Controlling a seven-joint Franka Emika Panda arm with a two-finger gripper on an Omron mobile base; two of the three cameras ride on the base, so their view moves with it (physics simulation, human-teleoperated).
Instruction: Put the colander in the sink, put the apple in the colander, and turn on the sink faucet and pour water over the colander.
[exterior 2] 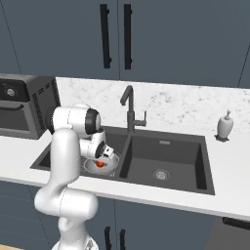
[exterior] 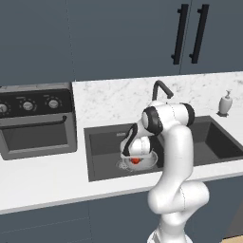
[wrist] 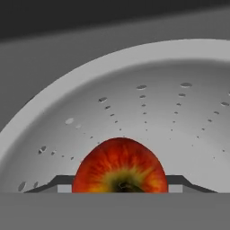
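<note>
The silvery colander [exterior: 151, 159] [exterior 2: 111, 160] sits in the left basin of the dark sink [exterior: 104, 144] [exterior 2: 168, 151]. My gripper [exterior: 135, 158] [exterior 2: 100, 161] [wrist: 120, 183] reaches down into it, shut on the red-orange apple [exterior: 135, 161] [exterior 2: 100, 164] [wrist: 120, 166]. In the hand view the apple fills the gap between my two fingertips [wrist: 60, 182], low inside the perforated colander bowl [wrist: 134, 90]. The dark gooseneck sink faucet [exterior: 161, 89] [exterior 2: 129, 110] stands behind the basins, with no water showing.
A dark oven with knobs [exterior: 35, 121] [exterior 2: 22, 105] stands on the white counter left of the sink. A small white soap dispenser [exterior: 225, 103] [exterior 2: 224, 127] is at the back right. Dark cabinets with handles hang above.
</note>
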